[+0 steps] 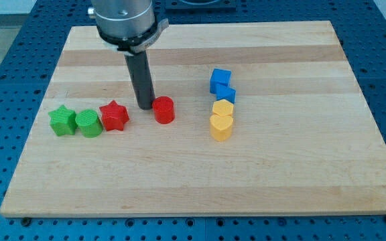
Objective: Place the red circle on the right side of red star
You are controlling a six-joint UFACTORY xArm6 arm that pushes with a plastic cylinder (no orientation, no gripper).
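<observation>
One red circle [163, 110] sits right of the red star [114, 116], my tip [145, 106] touching the circle's left

My tip [144, 106] sits on the worktop [313, 174], the red circle [163, 110] touching at its right. Left of my tip stands the red star [114, 116], then the green cylinder [88, 124] and green star [62, 121]. Well right, two blue cubes [222, 86] line up behind two yellow blocks [222, 119].
</observation>
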